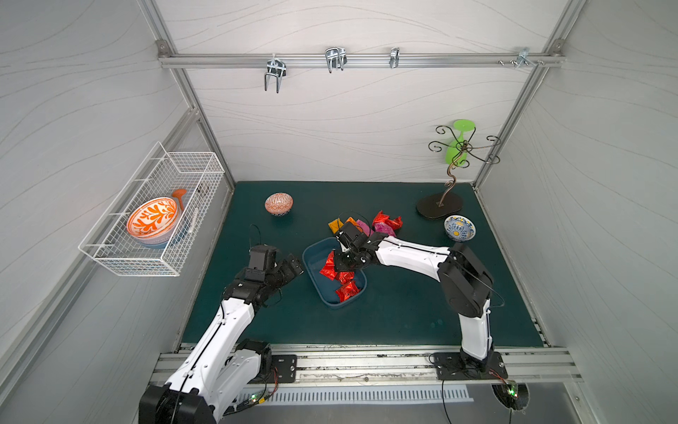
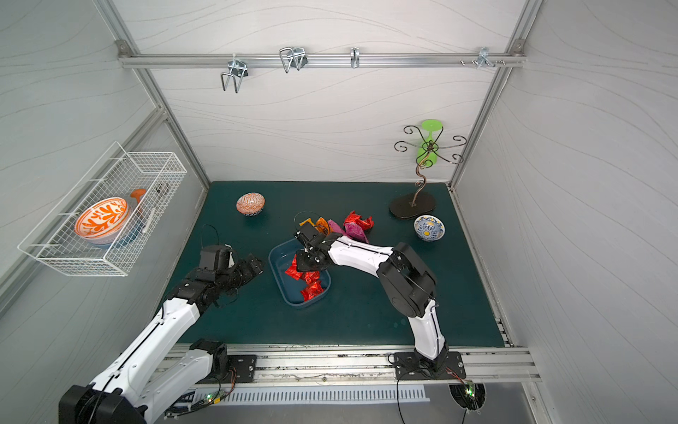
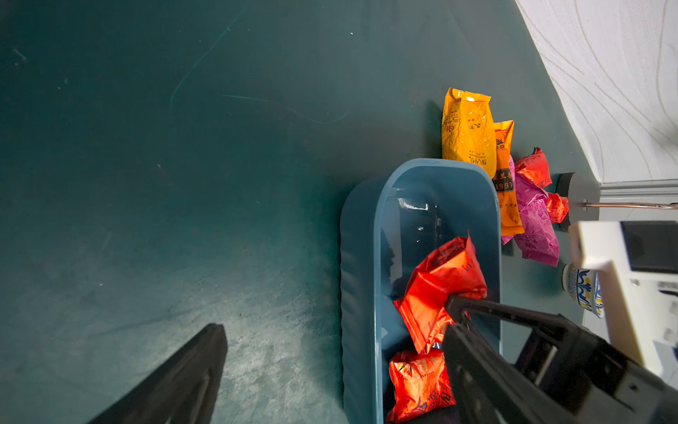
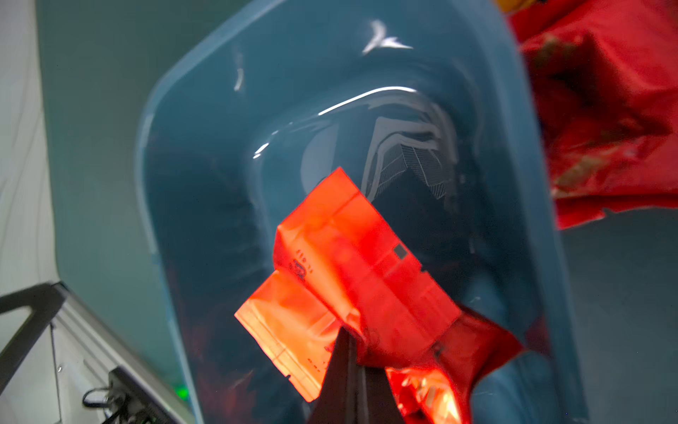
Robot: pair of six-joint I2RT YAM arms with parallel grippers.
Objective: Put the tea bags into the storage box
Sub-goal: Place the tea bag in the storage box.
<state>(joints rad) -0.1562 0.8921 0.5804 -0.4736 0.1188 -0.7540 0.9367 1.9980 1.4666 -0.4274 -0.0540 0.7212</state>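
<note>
The right tool [image 4: 343, 334] is clamped shut on the crumpled corner of a red tea bag [image 4: 348, 257]. This is a glossy foil sachet, sharply creased, with a flat sealed edge and small dark print on its face. It glows orange-red where the light strikes it. It hangs within the rim of the storage box [image 1: 316, 258], over the middle of the box. Whether its lower edge touches the floor cannot be told. The box is a shallow blue plastic tub with rounded corners, a raised rim and a shiny floor that throws back white glints. It sits slantwise near the centre of the dark green bench [image 1: 403, 312]. Two more red sachets [image 1: 346, 288] lie crinkled in the near end of the box, one partly over the other. Just beyond its far end the remaining tea bags [image 1: 367, 224] lie in a loose heap on the bench. In the left wrist view they show as a plump yellow sachet [image 3: 467, 128] with dark lettering, an orange sachet [image 3: 508, 191] tucked against it, a magenta sachet [image 3: 535, 227] with fine print, and crumpled red ones [image 3: 533, 169]. The left tool [image 1: 295, 263] hovers just beside the left wall of the box. Its fingers are spread wide apart with nothing between them.
</note>
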